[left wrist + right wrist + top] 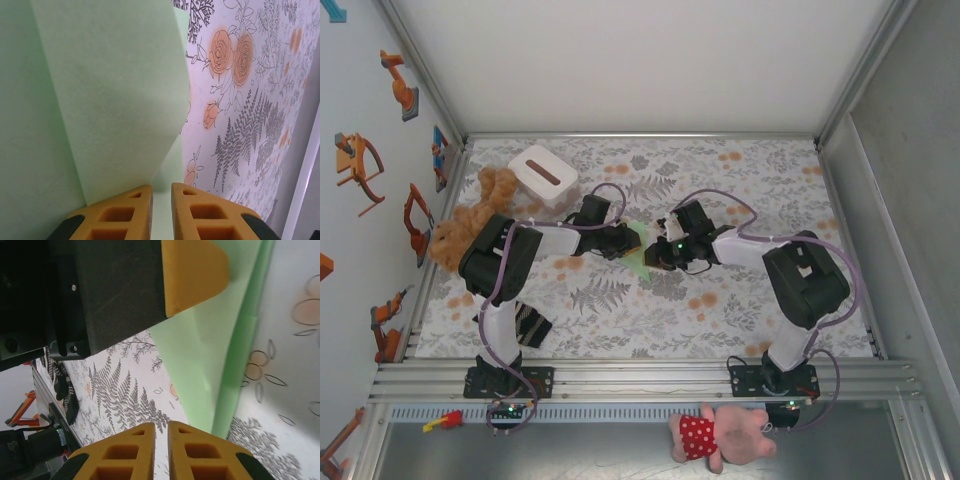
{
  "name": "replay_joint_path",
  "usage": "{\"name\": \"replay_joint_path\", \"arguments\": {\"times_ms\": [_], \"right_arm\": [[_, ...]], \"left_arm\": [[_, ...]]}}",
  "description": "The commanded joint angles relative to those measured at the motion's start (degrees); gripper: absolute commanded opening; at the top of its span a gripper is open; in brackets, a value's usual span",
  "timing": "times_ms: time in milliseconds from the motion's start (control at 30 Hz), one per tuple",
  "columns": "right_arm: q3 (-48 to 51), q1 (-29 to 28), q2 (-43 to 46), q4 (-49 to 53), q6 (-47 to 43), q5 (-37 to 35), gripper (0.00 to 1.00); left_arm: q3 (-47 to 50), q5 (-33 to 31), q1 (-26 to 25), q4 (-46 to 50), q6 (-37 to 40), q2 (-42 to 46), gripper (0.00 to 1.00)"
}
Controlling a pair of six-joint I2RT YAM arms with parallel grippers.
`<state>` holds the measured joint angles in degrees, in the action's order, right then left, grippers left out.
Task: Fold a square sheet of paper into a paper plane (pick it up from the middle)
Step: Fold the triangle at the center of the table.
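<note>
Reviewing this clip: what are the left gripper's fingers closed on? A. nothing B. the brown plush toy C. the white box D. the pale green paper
D: in the left wrist view the pale green paper runs down between the left gripper's orange fingers, which pinch it; the white box and brown plush toy sit apart near the table's left edge.

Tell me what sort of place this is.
Probably a robot lab's enclosed test booth: a left arm and right arm bolted to a metal rail, plain panel walls, and a teddy bear on a floral tablecloth.
</note>
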<state>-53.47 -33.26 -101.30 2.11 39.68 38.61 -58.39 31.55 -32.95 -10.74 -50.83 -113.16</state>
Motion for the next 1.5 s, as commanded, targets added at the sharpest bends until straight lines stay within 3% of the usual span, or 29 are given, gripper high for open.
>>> {"name": "replay_joint_path", "arguments": {"times_ms": [0,1467], "right_arm": [[-1.9,-0.7,-2.4,-1.2,0.7,1.0,0.13],[1.1,-0.9,-6.9,1.6,-0.3,-0.1,0.11]], "left_arm": [[-0.2,0.7,0.2,0.6,-0.4,-0.3,0.18],[-1.3,-1.0,0.6,5.8,-1.2,-3.0,0.18]]}}
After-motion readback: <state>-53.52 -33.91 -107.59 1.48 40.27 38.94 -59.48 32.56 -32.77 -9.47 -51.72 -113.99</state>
